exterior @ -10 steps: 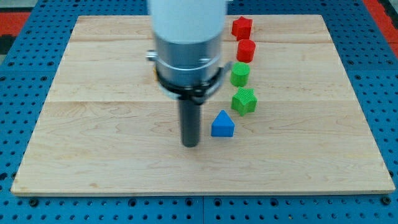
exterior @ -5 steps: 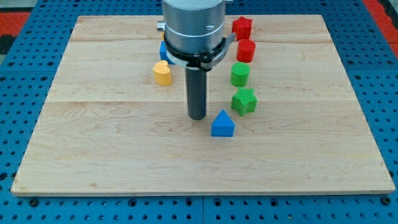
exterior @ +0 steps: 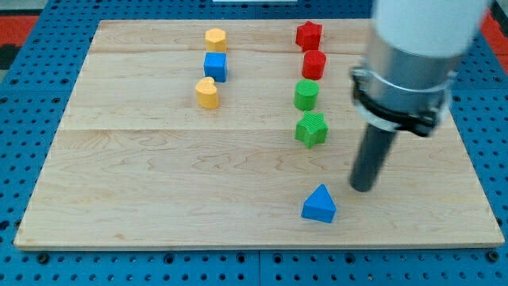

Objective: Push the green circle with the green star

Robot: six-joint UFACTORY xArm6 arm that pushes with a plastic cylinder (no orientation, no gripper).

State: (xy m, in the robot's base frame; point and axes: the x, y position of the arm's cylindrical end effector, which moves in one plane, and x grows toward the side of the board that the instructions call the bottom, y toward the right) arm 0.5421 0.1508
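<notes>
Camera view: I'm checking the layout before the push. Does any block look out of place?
The blue triangle stands out: it sits alone near the view's bottom, apart from the two columns of blocks. My tip rests just up and to the view's right of it, away from the green star and green circle. Nothing looks damaged.

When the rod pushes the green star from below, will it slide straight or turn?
The green star looks short and wide, so it will probably slide, not tip. Its points give uneven faces, so an off-centre push by my tip may turn it. The green circle sits just above it in the view, apart, and being round it could slip sideways on contact.
</notes>
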